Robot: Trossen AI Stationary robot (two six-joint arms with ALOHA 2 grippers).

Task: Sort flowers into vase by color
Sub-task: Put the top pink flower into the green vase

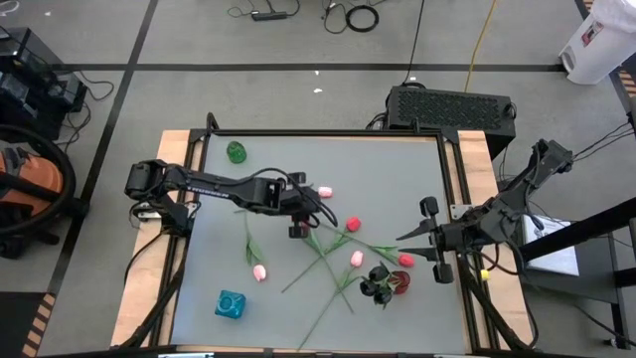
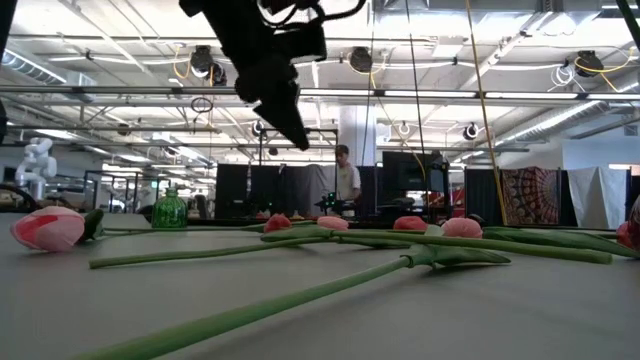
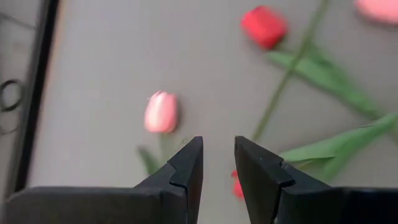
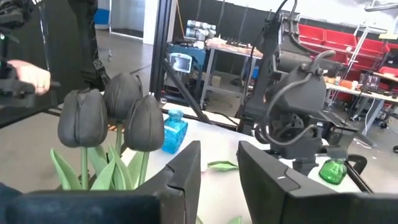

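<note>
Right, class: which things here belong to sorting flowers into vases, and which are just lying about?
Belong to the job:
- pink tulips
- red tulips
- black tulips
- green vase
- blue vase

Just lying about:
- black box beyond the table
- cables on the floor

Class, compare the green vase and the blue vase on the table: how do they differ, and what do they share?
The green vase stands near the table's far edge, close to the left arm; the blue vase stands near the front edge. In the right wrist view the blue vase looks squarish with a neck, while the green vase looks rounder. Both are translucent, stand upright and hold no flowers.
</note>
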